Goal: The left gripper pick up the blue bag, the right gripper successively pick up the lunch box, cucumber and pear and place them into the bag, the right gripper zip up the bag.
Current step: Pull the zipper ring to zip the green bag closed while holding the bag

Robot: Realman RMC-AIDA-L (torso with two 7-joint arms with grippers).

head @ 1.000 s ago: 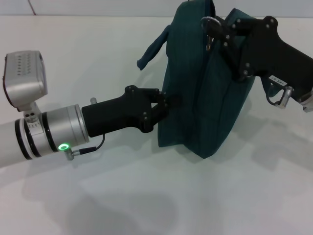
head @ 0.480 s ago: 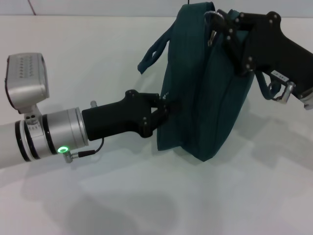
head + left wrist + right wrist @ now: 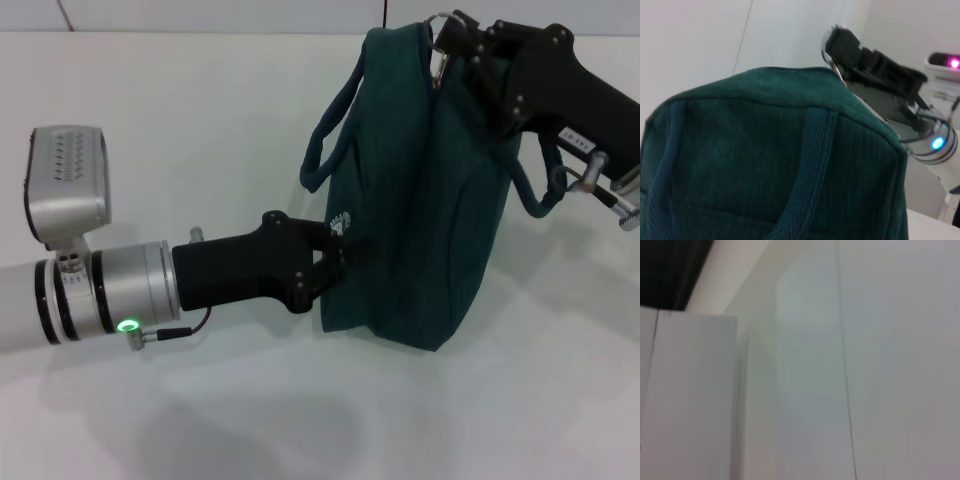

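The blue bag (image 3: 415,190) stood upright on the table, the left gripper (image 3: 338,253) clamped on its side. The right gripper (image 3: 450,35) pinched the ring zip pull (image 3: 438,28); pulling steadily along the zip line against that hold looked best.

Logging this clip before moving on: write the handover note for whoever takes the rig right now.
Left hand: clamped on the lower side of the blue bag, which stands upright on the table.
Right hand: at the bag's top edge, on the ring zip pull.
Done: top looks nearly zipped shut in the left wrist view.
Lunch box, cucumber, pear: not visible.
Left: finish the zip, release.
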